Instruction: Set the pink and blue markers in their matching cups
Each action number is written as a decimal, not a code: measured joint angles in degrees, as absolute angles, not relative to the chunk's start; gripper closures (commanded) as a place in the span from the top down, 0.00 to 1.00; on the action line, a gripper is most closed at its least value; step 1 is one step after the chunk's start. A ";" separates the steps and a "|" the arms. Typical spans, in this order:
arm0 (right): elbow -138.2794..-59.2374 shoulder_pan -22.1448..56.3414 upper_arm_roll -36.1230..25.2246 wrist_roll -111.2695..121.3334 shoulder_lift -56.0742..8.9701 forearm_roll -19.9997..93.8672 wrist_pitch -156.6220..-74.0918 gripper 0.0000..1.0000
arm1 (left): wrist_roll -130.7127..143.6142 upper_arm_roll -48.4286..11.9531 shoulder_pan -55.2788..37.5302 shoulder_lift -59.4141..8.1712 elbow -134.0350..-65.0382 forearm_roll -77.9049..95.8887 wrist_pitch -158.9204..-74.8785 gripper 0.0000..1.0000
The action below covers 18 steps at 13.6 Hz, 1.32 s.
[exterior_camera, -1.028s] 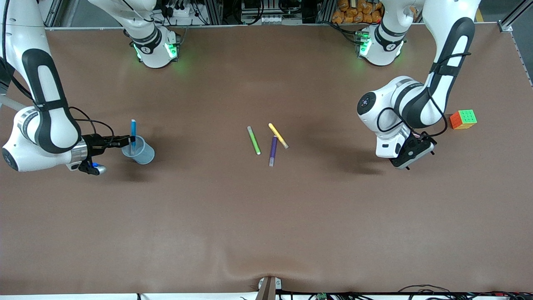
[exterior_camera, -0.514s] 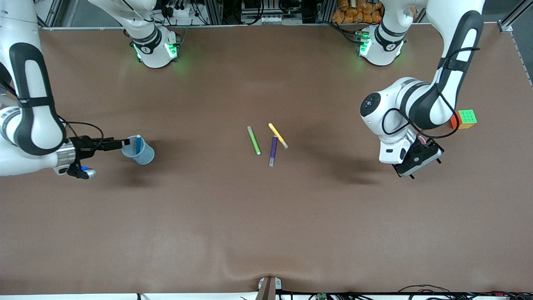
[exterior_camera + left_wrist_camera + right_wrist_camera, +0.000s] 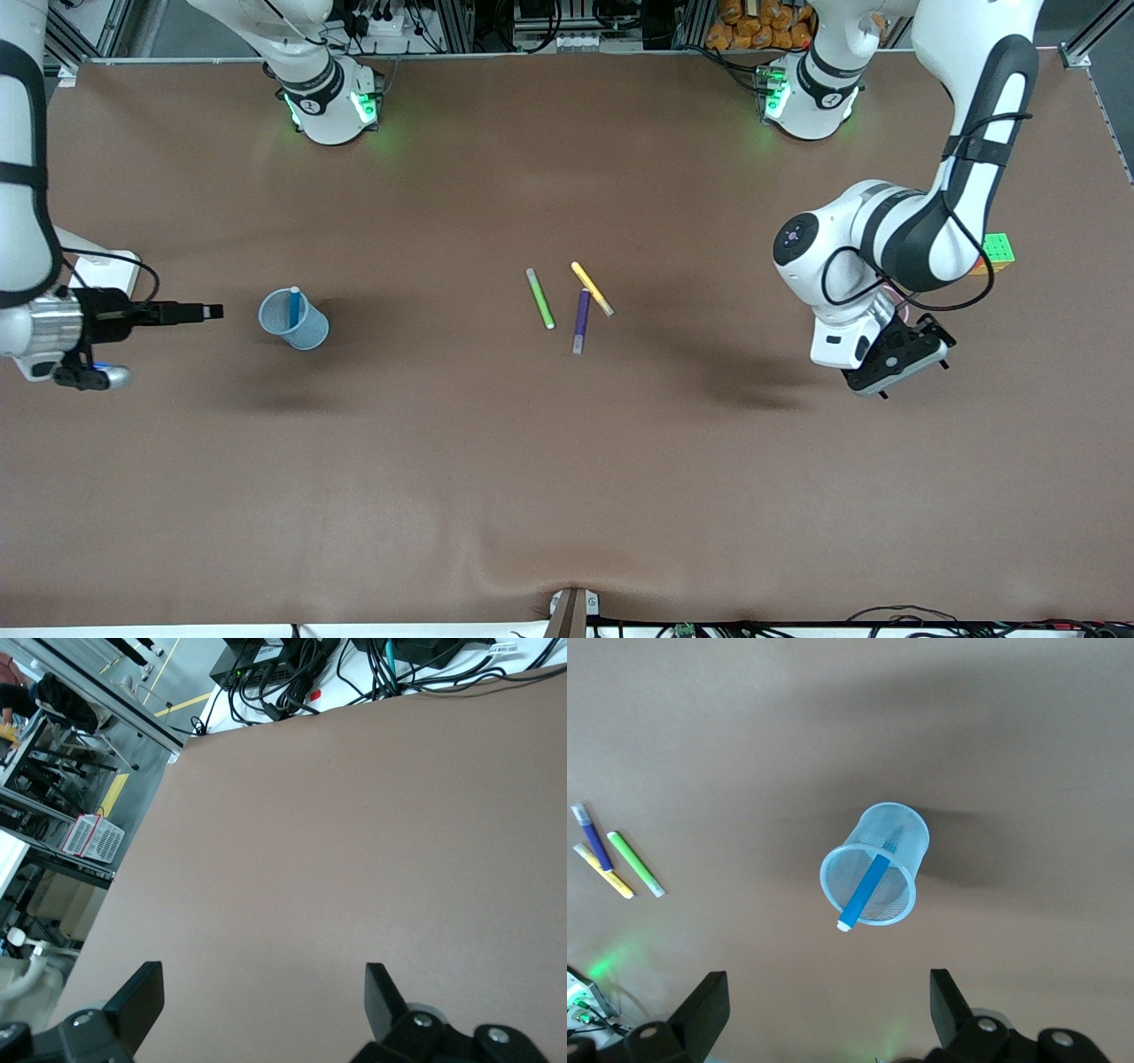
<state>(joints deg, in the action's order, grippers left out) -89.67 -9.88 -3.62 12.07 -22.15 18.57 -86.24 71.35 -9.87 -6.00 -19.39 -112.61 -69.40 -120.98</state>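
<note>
High front camera facing the arms; right wrist view sharing its blue cup (image 3: 293, 320).

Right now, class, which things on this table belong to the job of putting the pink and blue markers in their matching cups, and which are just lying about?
Belong to the job:
- blue marker, standing in its cup
- blue cup

Just lying about:
- green marker
- yellow marker
- purple marker
- puzzle cube

No pink marker or pink cup can be made out.

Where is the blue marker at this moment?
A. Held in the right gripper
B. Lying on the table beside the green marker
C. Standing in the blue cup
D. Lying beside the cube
C: the blue marker leans inside the blue cup, its end above the rim, while the right gripper is open and apart from it.
</note>
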 measured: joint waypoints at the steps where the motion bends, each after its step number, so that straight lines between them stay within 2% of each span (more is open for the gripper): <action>1: -89.30 -9.84 -3.60 12.07 -20.88 17.71 -86.22 1.00 | 69.17 -9.85 -5.16 -19.54 -111.87 -69.09 -121.23 1.00; 11: -85.18 -7.32 -3.06 11.99 -8.38 7.12 -86.20 1.00 | 32.49 -8.57 -0.33 -18.42 -98.46 -36.05 -121.08 1.00; 18: -84.81 -3.31 -2.60 8.41 -6.74 4.18 -88.78 1.00 | 15.14 -7.71 -0.32 -12.86 -92.04 -18.27 -106.36 1.00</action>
<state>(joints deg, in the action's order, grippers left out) -84.81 -3.31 -2.60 8.41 -6.74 4.18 -88.78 15.14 -7.71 -0.32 -12.86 -92.04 -18.27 -106.36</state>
